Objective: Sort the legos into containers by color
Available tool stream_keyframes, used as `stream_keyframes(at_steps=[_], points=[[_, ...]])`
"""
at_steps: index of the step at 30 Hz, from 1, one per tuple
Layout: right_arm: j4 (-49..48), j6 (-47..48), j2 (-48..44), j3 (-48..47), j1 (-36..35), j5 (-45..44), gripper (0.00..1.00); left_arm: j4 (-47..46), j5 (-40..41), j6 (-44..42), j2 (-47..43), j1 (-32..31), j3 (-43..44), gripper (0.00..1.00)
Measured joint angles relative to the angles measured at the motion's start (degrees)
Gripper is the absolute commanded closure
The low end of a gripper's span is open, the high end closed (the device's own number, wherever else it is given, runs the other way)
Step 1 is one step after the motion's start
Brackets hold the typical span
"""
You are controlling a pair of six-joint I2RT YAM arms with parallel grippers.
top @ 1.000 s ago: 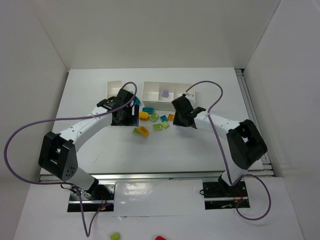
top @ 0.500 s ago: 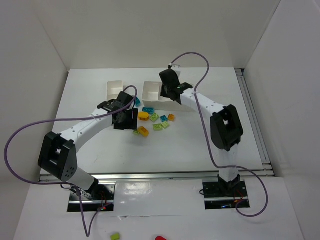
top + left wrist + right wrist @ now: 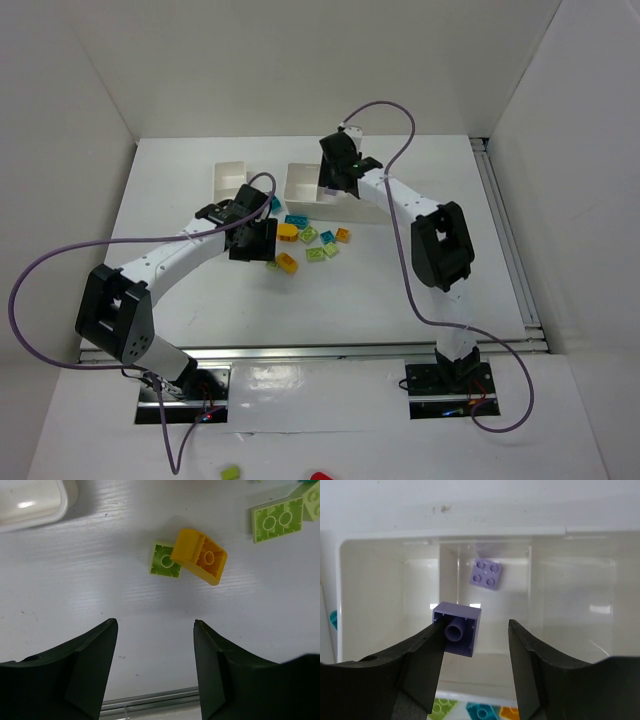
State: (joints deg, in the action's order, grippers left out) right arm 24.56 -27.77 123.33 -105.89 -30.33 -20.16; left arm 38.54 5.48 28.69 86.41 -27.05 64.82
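My right gripper (image 3: 476,625) hangs open over the middle compartment of the long white container (image 3: 445,534). A purple lego (image 3: 457,630) rests against its left finger only, with a clear gap to the right finger. Another purple lego (image 3: 487,574) lies flat in that compartment. My left gripper (image 3: 155,625) is open and empty above the table. Just ahead of it a rounded yellow-orange lego (image 3: 200,556) overlaps a lime green lego (image 3: 165,560). From above, the left gripper (image 3: 252,240) sits left of the loose pile and the right gripper (image 3: 338,178) over the long container (image 3: 302,180).
The smaller white container (image 3: 229,178) stands left of the long one. Loose legos lie between the arms: a yellow one (image 3: 288,232), a teal one (image 3: 296,220), lime green ones (image 3: 315,254) and an orange one (image 3: 343,235). Another green lego (image 3: 277,520) lies at the front.
My right gripper swung from the pile up over the long container and opened, freeing the purple lego from its grip. My left gripper narrowed and shifted slightly toward the front.
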Motion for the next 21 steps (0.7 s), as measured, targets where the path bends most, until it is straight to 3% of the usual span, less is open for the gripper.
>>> stream_keyframes(at_steps=[3,4,7,8,9,12,15,18,21], points=[[-0.46,0.09,-4.35,5.84,0.0,0.28,0.49,0.15,0.72,-0.11,-0.07,0.0,0.13,0.3],[-0.22,0.15,-5.27,6.97,0.07,0.28,0.59,0.26,0.83,-0.13,-0.07,0.0,0.31,0.3],[0.83,-0.09,-5.79,7.19,0.52,0.39,0.6,0.52,1.16,-0.2,-0.07,0.0,1.01,0.3],[1.16,-0.02,-5.77,7.19,0.66,0.39,0.56,0.46,1.27,-0.2,-0.07,0.0,1.29,0.3],[1.38,0.24,-5.77,7.19,0.87,0.46,0.42,0.48,1.33,-0.22,-0.07,0.0,1.55,0.3],[1.31,0.81,-5.77,7.19,1.14,0.76,0.27,0.44,1.49,-0.22,-0.07,0.0,1.84,0.3],[1.46,1.53,-5.75,6.73,1.33,1.18,0.27,0.55,1.73,-0.22,-0.07,0.0,1.84,0.28],[1.49,2.25,-5.75,5.2,1.33,1.55,0.47,0.59,1.95,-0.22,-0.07,0.0,1.84,0.28],[-0.07,2.95,-6.32,5.64,1.22,1.9,0.48,0.94,2.34,-0.22,-0.07,0.0,1.84,0.28]])
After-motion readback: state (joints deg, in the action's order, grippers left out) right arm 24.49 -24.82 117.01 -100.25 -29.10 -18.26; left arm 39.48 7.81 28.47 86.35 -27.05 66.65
